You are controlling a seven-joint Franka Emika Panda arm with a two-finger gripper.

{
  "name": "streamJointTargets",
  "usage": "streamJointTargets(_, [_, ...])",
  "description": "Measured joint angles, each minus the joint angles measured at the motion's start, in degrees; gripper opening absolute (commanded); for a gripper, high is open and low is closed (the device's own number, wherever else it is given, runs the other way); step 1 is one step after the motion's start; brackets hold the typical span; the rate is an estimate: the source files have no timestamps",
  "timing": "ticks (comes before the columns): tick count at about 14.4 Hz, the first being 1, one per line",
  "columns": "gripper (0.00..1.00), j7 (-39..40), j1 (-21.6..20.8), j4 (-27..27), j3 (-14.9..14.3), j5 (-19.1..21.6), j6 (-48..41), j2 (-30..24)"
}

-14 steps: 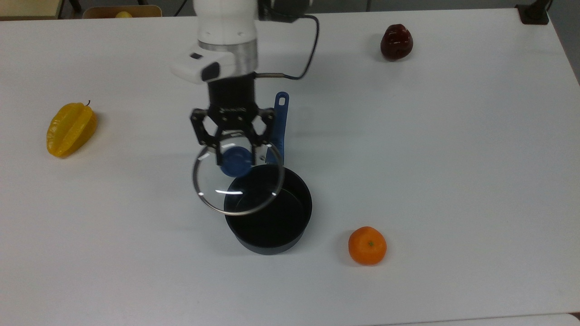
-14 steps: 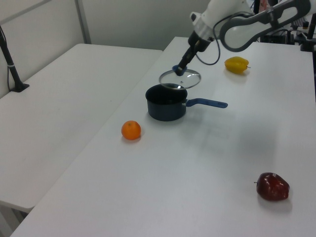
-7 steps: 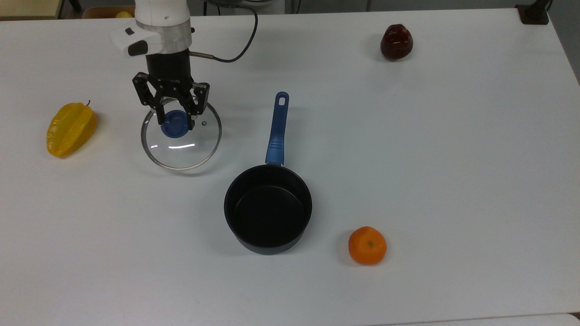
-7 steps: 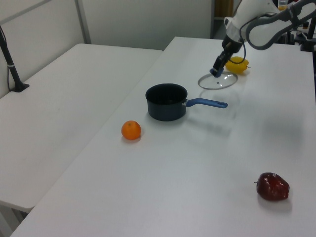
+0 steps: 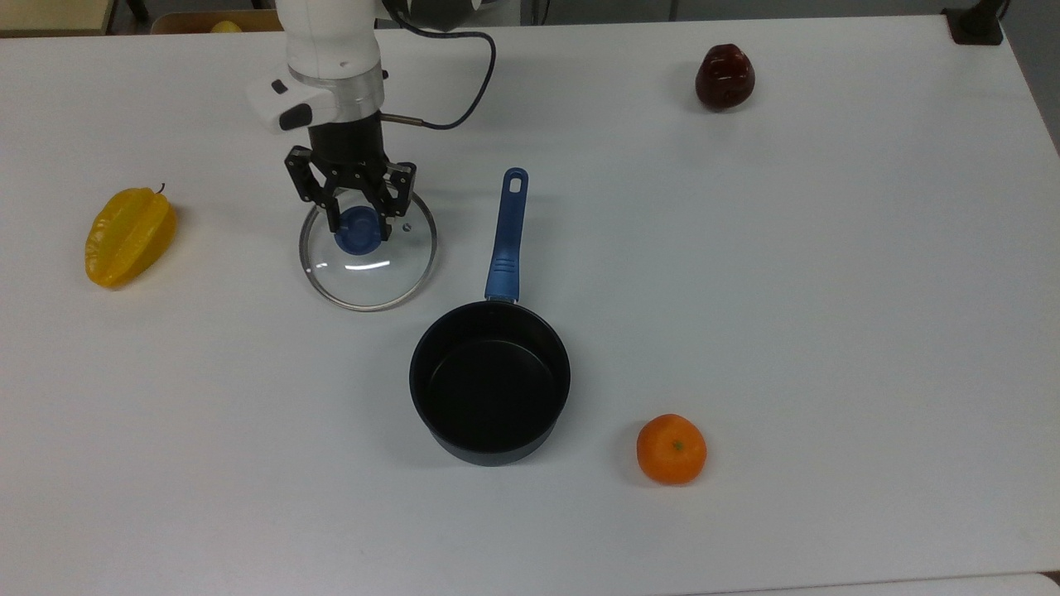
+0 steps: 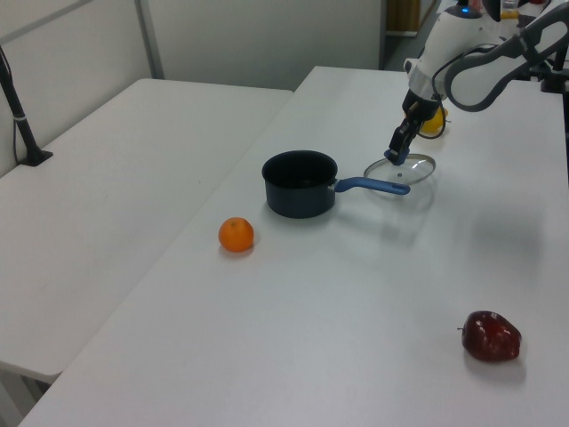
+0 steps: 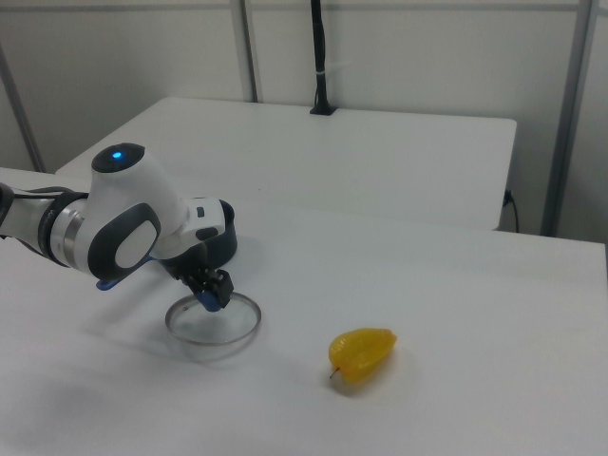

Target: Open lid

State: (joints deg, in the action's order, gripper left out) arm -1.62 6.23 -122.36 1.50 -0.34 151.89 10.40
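Observation:
The lid (image 5: pixel 373 277) is a clear glass disc with a metal rim and a blue knob. It hangs slightly tilted, just above the table, to the top view's left of the saucepan's blue handle (image 5: pixel 505 240). My gripper (image 5: pixel 358 229) points down over it, its fingers shut on the blue knob. The black saucepan (image 5: pixel 497 451) stands uncovered and empty nearer the front edge. In the left view the lid (image 6: pixel 411 169) hangs just behind the handle, under the gripper (image 6: pixel 396 157). The right view has the lid (image 7: pixel 214 330) below the gripper (image 7: pixel 211 297).
A yellow starfruit (image 5: pixel 130 236) lies at the top view's left, an orange (image 5: pixel 672 448) in front of the saucepan to the right, and a dark red apple (image 5: pixel 725 76) at the back right. The arm's cable (image 5: pixel 464 83) loops behind the gripper.
Two seconds ago the lid hung over the saucepan's rim. It was carried to the top view's left and lowered, then shifted back right toward the handle, still gripped.

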Motion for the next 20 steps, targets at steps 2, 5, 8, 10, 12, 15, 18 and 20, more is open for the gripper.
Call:
streamJointTargets(2, [0.46,-0.2,-0.8,0.0,0.0,0.0,0.3,0.8])
streamJointTargets(5, [0.83,-0.2,-1.4,0.1,0.0,0.0,1.9,2.0])
streamJointTargets(8, [1.0,-0.2,-1.5,0.9,0.0,0.0,2.1,2.8])
streamJointTargets(10, [1.0,-0.2,-1.5,1.8,0.0,0.0,2.1,2.9])
streamJointTargets(12, [1.0,-0.2,-1.5,3.9,0.0,0.0,-0.9,2.6])
streamJointTargets(15, [1.0,-0.2,-1.6,11.3,0.0,0.0,-16.1,0.8])
streamJointTargets(18, [1.0,-0.2,-2.8,20.0,0.2,0.0,-33.1,-1.6])
streamJointTargets(20, [1.0,-0.2,-4.7,24.4,0.2,0.0,-41.8,-3.4])
